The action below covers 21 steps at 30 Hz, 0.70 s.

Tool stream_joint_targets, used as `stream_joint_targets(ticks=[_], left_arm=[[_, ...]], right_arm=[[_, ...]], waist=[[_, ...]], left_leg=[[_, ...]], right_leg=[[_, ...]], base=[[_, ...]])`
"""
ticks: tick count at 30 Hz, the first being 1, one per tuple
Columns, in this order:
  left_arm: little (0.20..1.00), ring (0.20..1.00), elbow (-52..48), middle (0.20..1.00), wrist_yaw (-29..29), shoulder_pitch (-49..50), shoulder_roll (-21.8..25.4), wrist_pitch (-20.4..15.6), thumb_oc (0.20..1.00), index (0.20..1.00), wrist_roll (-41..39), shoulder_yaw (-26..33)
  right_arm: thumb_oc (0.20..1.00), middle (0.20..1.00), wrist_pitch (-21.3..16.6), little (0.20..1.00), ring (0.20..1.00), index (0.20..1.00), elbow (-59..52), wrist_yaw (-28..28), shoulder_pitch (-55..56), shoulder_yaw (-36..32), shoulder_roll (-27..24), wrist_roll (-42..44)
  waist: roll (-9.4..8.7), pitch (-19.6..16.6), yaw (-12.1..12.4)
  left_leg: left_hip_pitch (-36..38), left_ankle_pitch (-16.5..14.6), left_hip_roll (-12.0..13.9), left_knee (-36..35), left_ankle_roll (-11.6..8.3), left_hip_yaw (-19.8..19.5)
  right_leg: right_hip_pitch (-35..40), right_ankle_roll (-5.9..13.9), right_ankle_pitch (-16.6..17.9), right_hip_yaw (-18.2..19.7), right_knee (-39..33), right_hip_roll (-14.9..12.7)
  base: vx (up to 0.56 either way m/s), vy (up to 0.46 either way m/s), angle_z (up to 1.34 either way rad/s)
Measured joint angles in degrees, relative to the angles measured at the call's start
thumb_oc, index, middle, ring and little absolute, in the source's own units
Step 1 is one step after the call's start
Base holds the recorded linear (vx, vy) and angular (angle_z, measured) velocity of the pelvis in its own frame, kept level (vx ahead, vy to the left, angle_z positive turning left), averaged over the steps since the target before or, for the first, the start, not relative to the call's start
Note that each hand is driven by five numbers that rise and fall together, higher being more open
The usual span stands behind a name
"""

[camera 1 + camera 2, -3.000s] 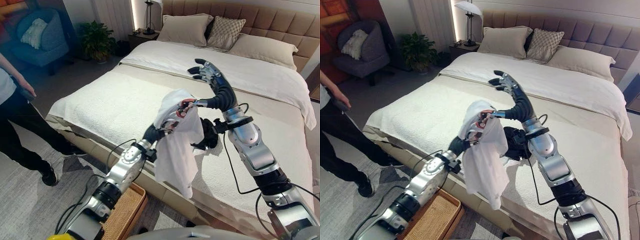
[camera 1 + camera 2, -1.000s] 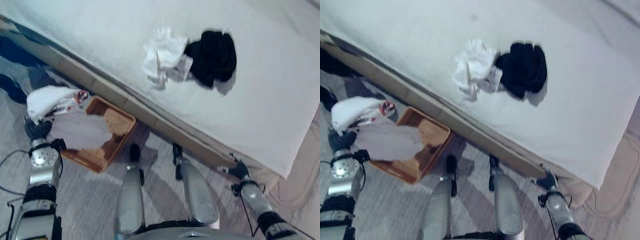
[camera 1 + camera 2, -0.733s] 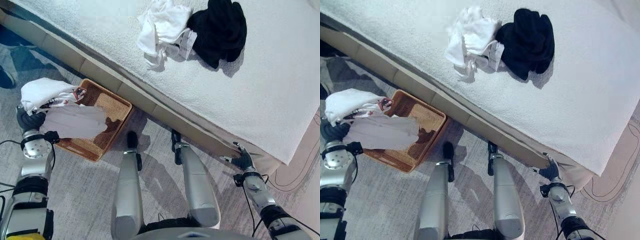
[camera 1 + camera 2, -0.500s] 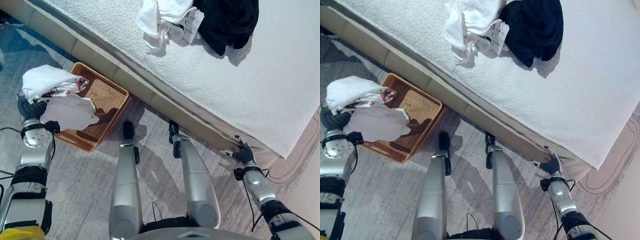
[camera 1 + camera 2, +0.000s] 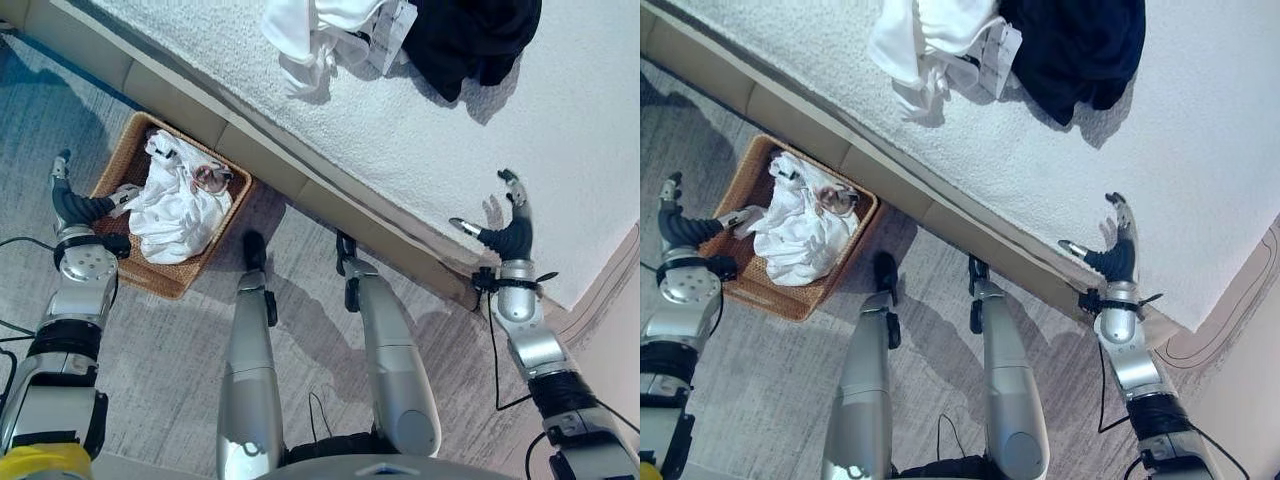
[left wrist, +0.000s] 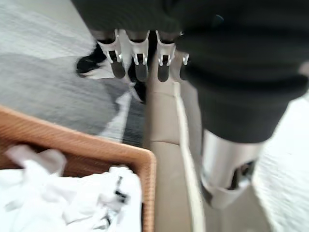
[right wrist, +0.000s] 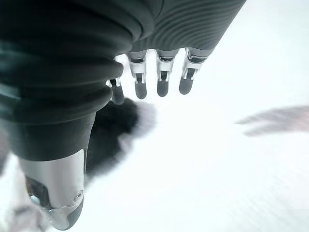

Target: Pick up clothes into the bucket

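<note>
Nearest me, my left hand (image 5: 75, 205) hangs at the basket's (image 5: 120, 165) outer edge, fingers straight and apart, nothing in them. My left wrist view agrees: straight fingers (image 6: 138, 57) above the woven rim (image 6: 91, 147), white cloth below them. The white shirt (image 5: 180, 195) lies crumpled inside the basket, on the floor right against the bed's side. I judge that one delivered.

Over on the other side, my right hand (image 5: 508, 232) is raised at the bed's (image 5: 520, 130) near edge, fingers spread and straight, thumb out, gripping nothing. Its wrist view shows straight fingers (image 7: 162, 77) over white cover, with a dark blur beyond.

Further up the bed, two garments wait: a white heap (image 5: 320, 25) with a tag showing, and just beside it, touching, the black garment (image 5: 470, 40). Both sit well apart from either hand.

Handling, as I read it: these are soft, light and floppy, nothing fragile, but they'll drape and trail. A pinch at an edge would leave a long tail that could snag the bed's edge or miss the basket. I'd sink the fingers into the bunched middle of a heap and close on a thick fold. The two touch, so a sloppy grab may drag both. The white heap lies closer to the basket side, so I'd go for it with my left.
</note>
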Motion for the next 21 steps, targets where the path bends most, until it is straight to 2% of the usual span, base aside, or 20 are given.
stream_joint_targets(ticks=[4, 7, 9, 11, 12, 14, 16, 17, 18, 19, 21], left_arm=[[1.000, 1.000, -1.70, 1.000, -0.04, 2.13, 0.06, 0.36, 1.000, 1.000, 4.34, -0.21], [1.000, 1.000, -3.92, 1.000, -0.62, 4.80, -3.31, -0.01, 1.000, 1.000, 6.20, -0.39], [1.000, 1.000, -2.24, 1.000, -1.33, 5.45, -6.57, -0.27, 1.000, 1.000, 6.13, -1.44], [1.000, 1.000, -2.59, 1.000, -1.62, 6.58, -8.71, -0.67, 1.000, 1.000, 6.09, -2.73], [1.000, 1.000, -2.07, 1.000, -2.64, 7.77, -10.84, -2.06, 1.000, 1.000, 4.73, -3.05], [1.000, 1.000, -2.13, 1.000, -4.40, 9.85, -14.13, -3.19, 1.000, 1.000, 1.52, -5.41], [1.000, 1.000, -0.79, 1.000, -5.92, 10.63, -17.16, -4.62, 1.000, 1.000, -0.08, -7.09], [1.000, 1.000, 0.05, 1.000, -6.26, 10.65, -18.14, -4.96, 1.000, 1.000, -0.79, -7.19], [1.000, 1.000, 1.41, 1.000, -6.28, 10.65, -19.62, -5.17, 1.000, 1.000, -1.19, -7.01], [1.000, 1.000, 2.90, 1.000, -6.53, 10.34, -21.79, -5.27, 1.000, 1.000, -1.71, -7.89], [1.000, 1.000, 3.66, 1.000, -7.02, 10.78, -22.74, -5.88, 1.000, 1.000, -1.97, -8.76]], right_arm=[[1.000, 1.000, -0.17, 1.000, 1.000, 1.000, -0.85, -1.11, -2.85, -0.87, -0.08, -0.04], [1.000, 1.000, -0.18, 1.000, 1.000, 1.000, 0.05, -1.54, -6.87, -1.14, -0.11, 0.00], [1.000, 1.000, 0.01, 1.000, 1.000, 1.000, 3.23, -2.09, -11.82, -0.06, -1.64, 0.01], [1.000, 1.000, -0.02, 1.000, 1.000, 1.000, 3.73, -2.29, -14.16, -0.05, -3.09, 0.02], [1.000, 1.000, 0.03, 1.000, 1.000, 1.000, 5.80, -2.32, -17.74, 1.49, -4.74, 0.02], [1.000, 1.000, 0.64, 1.000, 1.000, 1.000, 10.27, -2.25, -22.82, 3.27, -6.68, 0.06], [1.000, 1.000, 0.98, 1.000, 1.000, 1.000, 12.72, -2.57, -26.42, 3.39, -8.57, 0.10], [1.000, 1.000, 1.01, 1.000, 1.000, 1.000, 14.94, -2.76, -28.18, 3.93, -9.05, 0.19], [1.000, 1.000, 1.28, 1.000, 1.000, 1.000, 19.28, -2.72, -31.94, 5.39, -9.83, 0.46], [1.000, 1.000, 2.71, 1.000, 1.000, 1.000, 26.01, -2.44, -37.40, 9.04, -12.81, 1.41], [1.000, 1.000, 3.00, 1.000, 1.000, 1.000, 29.02, -2.18, -41.61, 10.03, -14.52, 3.13]], waist=[[0.12, 0.01, 0.56], [0.43, 0.08, 1.69], [1.01, 0.03, 3.40], [2.05, -0.03, 4.06], [2.85, 0.08, 5.01], [4.25, -0.02, 5.14], [5.84, -0.19, 6.61], [6.17, -0.36, 6.28], [6.78, -0.45, 6.88], [7.67, -0.76, 6.75], [8.38, -0.86, 7.89]], left_leg=[[1.95, 0.55, -0.26, -1.94, -0.49, 0.12], [5.65, 2.43, -0.48, -6.41, -0.72, 0.31], [9.29, 4.35, -0.25, -11.04, -1.04, 0.44], [10.93, 5.05, -0.06, -13.23, -1.10, 0.29], [13.34, 6.67, 0.22, -16.53, -1.41, 0.23], [17.69, 8.92, 0.62, -21.38, -1.23, 0.10], [20.59, 9.53, 1.02, -23.54, -1.25, -0.06], [21.18, 9.74, 1.08, -23.96, -1.34, -0.02], [21.76, 9.94, 1.09, -24.43, -1.31, -0.27], [22.36, 10.83, 1.05, -25.45, -1.71, -0.33], [22.37, 10.93, 1.18, -25.60, -1.63, -0.57]], right_leg=[[1.22, 0.06, -0.39, 0.11, -0.56, -0.42], [3.58, 0.10, -0.35, 0.08, -2.26, -0.84], [6.18, 0.38, 0.31, -0.01, -4.83, -0.85], [7.54, 0.38, 0.46, -0.18, -6.20, -0.75], [9.51, 0.69, 1.03, -0.79, -7.73, -0.59], [13.19, 0.70, 2.10, -1.49, -10.82, -0.17], [15.85, 0.78, 2.22, -1.97, -12.41, -0.04], [16.23, 0.71, 2.28, -1.98, -12.52, 0.09], [16.88, 0.80, 2.21, -2.34, -12.47, 0.19], [17.01, 0.75, 2.24, -2.47, -12.39, -0.01], [16.94, 0.79, 2.17, -2.84, -12.20, -0.08]], base=[[0.00, -0.027, 0.02], [0.01, -0.057, 0.07], [0.01, -0.048, 0.01], [0.02, -0.072, 0.06], [0.02, -0.070, 0.06], [0.03, -0.058, 0.04], [0.05, -0.100, 0.01], [0.02, -0.074, 0.01], [0.01, -0.044, 0.09], [0.03, -0.055, 0.11], [0.03, -0.055, 0.06]])
